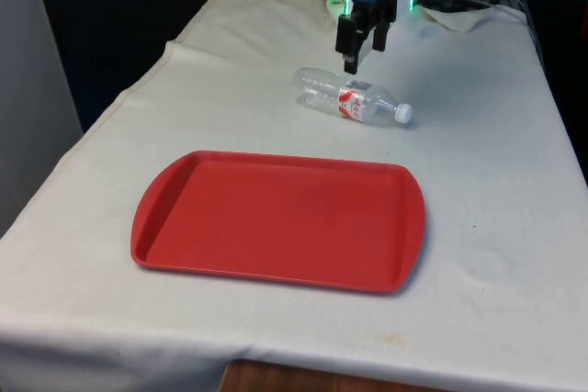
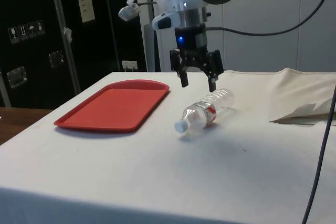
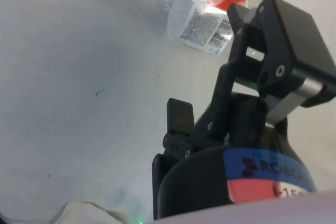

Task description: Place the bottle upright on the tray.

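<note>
White cloth covers the table (image 1: 478, 227), which runs from the lower edge of the front view up to black curtains at the top. The gripper (image 1: 361, 54) hangs in the upper middle of that frame with its two black fingers (image 2: 184, 75) spread wide, holding nothing and touching nothing. It is held above the cloth, just over the middle of the bottle (image 1: 354, 98), with a gap between the fingertips and the plastic. The white arm comes down from the top of the frame, and its wrist points the fingers straight down at the table. The bottle, clear plastic with a white cap, lies on its side just below the gripper in the front view, the cap toward the front view's right. In the side view it lies at the frame's centre, cap pointing lower left. Its label is white and red with a barcode; the red writing on it is too small to read. The red tray (image 1: 276, 222) sits in the lower middle of the front view, well apart from the bottle.
</note>
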